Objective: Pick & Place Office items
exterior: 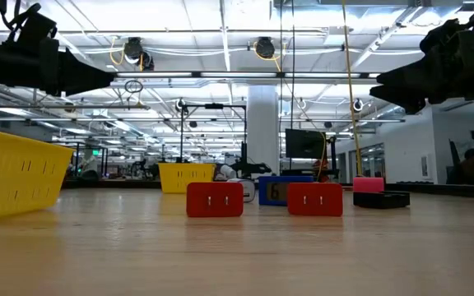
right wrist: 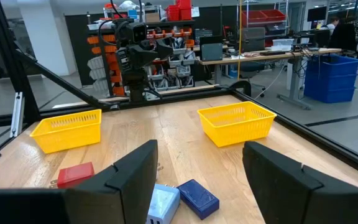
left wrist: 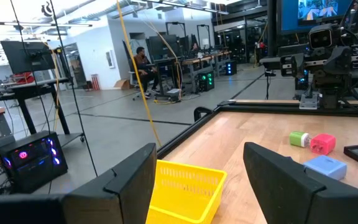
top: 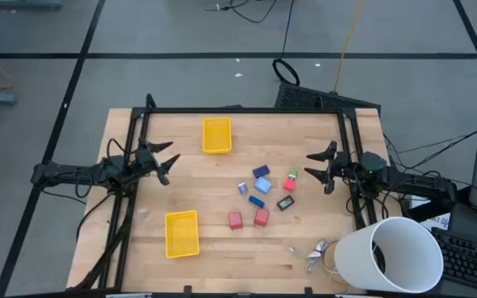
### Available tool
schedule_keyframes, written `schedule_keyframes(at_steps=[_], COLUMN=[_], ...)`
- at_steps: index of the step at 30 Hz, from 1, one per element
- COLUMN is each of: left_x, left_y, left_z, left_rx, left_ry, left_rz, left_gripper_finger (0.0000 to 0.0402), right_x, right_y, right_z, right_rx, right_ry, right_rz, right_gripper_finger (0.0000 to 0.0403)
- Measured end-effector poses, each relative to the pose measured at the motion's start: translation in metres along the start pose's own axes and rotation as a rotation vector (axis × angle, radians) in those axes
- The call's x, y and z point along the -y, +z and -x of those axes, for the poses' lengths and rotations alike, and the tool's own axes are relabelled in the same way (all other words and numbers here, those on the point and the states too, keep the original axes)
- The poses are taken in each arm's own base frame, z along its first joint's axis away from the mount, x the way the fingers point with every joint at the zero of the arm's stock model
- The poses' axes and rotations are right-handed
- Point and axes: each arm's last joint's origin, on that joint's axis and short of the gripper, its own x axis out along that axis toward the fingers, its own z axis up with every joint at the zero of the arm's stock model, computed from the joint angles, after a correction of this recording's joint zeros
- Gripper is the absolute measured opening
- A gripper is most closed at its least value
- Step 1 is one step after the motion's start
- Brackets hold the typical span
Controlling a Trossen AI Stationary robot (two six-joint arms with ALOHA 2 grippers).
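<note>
The office items are small blocky pieces lying in a cluster right of the table's middle: blue ones (top: 261,172), two red ones (top: 235,219) (top: 261,217), a pink one (top: 290,183) with a green bit, and a black one (top: 285,203). My left gripper (top: 169,161) hovers open above the table's left side, well away from them. My right gripper (top: 321,170) hovers open just right of the cluster, above the table. In the low view the red blocks (exterior: 214,199) (exterior: 314,199) stand on the tabletop. The right wrist view shows blue pieces (right wrist: 197,198) ahead of my open fingers.
Two yellow trays stand on the table: one near the far edge (top: 216,134), one near the left front (top: 181,233). Silvery metal bits (top: 315,252) lie beside a large white bucket (top: 392,257) at the right front corner. A black frame (top: 238,110) borders the table.
</note>
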Motion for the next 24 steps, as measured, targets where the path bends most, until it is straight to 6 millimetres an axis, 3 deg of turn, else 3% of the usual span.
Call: schedule_keyframes(at_steps=[20, 24], left_x=[0.0, 0.0], left_y=[0.0, 0.0], left_z=[0.0, 0.0], left_rx=[0.0, 0.0], left_ry=[0.0, 0.0], left_rz=[0.0, 0.0], left_gripper_finger=[0.0241, 0.0241], right_x=[-0.0001, -0.0003], right_y=[0.0006, 0.0042], right_z=[0.0, 0.0001], right_rx=[0.005, 0.043], right_ry=[0.001, 0.006], right_rz=[0.0, -0.104], right_gripper_finger=[0.0224, 0.0224])
